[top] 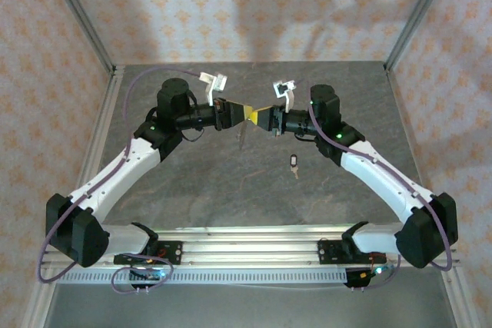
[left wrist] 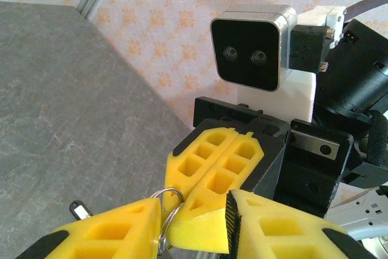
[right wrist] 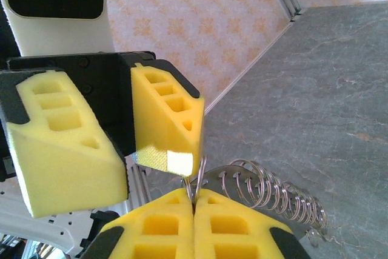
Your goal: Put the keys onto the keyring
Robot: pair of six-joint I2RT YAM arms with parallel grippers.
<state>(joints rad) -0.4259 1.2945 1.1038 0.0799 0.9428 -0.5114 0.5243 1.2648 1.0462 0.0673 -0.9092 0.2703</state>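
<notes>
Keyring (right wrist: 199, 171): thin silvery wire loop, held off the table (top: 346, 97) between the two arms, with a springy wire coil (right wrist: 267, 189) trailing from it.
- Handling: you should expect it to be light, stiff and slippery. It will likely twist in soft pads, so grip across the wire, away from the split.

Right gripper (right wrist: 194, 201): clenched on the ring's edge, fingertips pressed together.

Left gripper (right wrist: 130, 159): fingers apart, grasping nothing, set either side of the ring. One pad lies just beside the wire.

Key (top: 294, 161): dark head, short pale blade, lying flat on the table near the right arm and well apart from the ring.
- Handling: tiny, light and hard. You will probably do best pinching the head, leaving its hole free.

Containers: none to enter.
</notes>
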